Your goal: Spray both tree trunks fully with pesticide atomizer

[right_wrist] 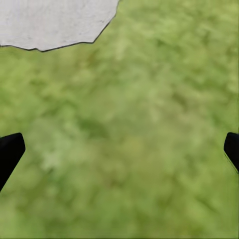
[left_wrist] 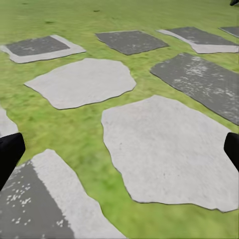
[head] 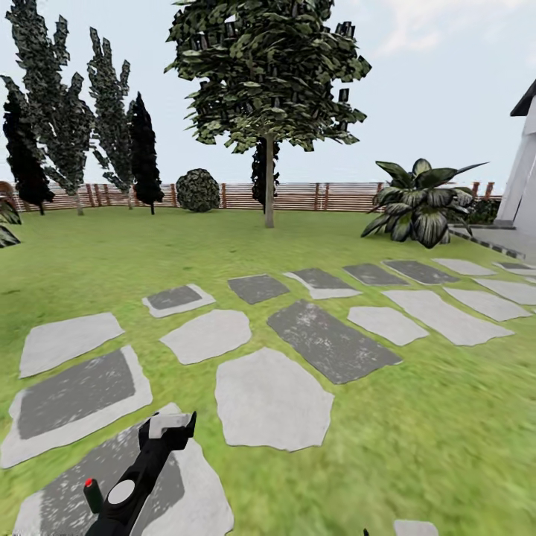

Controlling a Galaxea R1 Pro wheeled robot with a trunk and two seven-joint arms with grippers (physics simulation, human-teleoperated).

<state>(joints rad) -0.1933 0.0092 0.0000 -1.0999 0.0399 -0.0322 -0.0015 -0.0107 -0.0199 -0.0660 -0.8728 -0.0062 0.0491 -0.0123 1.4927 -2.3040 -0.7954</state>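
Lawn [head: 447, 417] with grey stones [head: 272, 398]; one tree [head: 268, 186] stood far off before the fence [head: 298, 196], the atomizer in sight; left tool [left_wrist: 119, 149] and right tool [right_wrist: 119, 149] both spread wide, empty.

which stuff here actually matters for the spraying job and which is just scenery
For the job:
- tree with the bare trunk
- stepping stone, where the sprayer stands
- left gripper, open and empty
- right gripper, open and empty

Scenery:
- other stepping stones
- fence
- round bush
- dark cypresses
- leafy plant
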